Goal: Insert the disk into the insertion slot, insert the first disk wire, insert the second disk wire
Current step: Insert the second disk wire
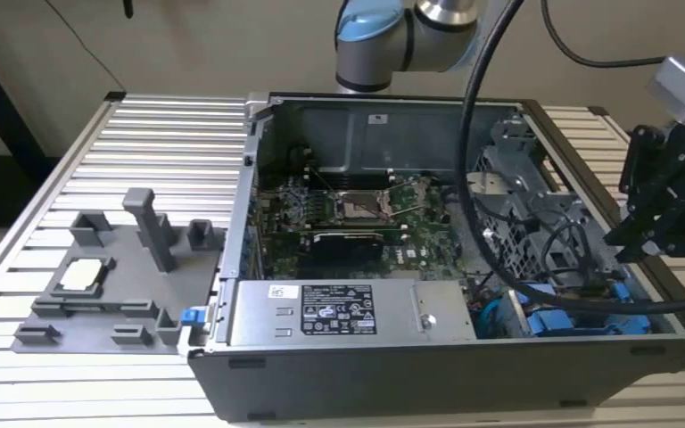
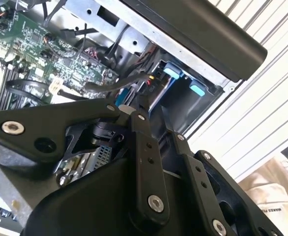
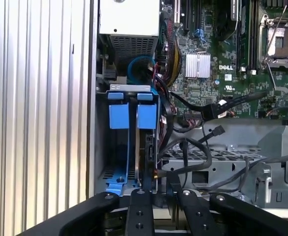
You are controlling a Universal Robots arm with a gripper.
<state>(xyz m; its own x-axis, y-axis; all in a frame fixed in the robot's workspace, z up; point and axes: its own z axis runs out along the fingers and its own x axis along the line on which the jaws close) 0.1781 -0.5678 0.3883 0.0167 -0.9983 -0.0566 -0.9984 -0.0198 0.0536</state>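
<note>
The disk (image 3: pixel 146 117) sits in the insertion slot (image 3: pixel 100 147) of the drive cage, beside an empty blue-railed bay (image 3: pixel 118 116). In the exterior view the blue rails of the disk (image 1: pixel 563 319) show at the case's near right corner. My gripper (image 3: pixel 157 192) hangs at the disk's cable end, with its fingers part open beside the black connector of a disk wire (image 3: pixel 150 162). In the second wrist view the gripper (image 2: pixel 140 105) is just below that black disk wire (image 2: pixel 114 83), close to the blue rails (image 2: pixel 171 72). In the exterior view the gripper (image 1: pixel 623 252) is over the case's right wall.
The silver power-supply box (image 1: pixel 342 308) fills the case's near side, with the motherboard (image 1: pixel 342 209) behind it. Loose black cables (image 3: pixel 193 147) cross the grey cage (image 3: pixel 222 157). A grey parts fixture (image 1: pixel 117 285) stands on the ribbed table at the exterior view's left. The arm's thick hose (image 1: pixel 474 178) drapes into the case.
</note>
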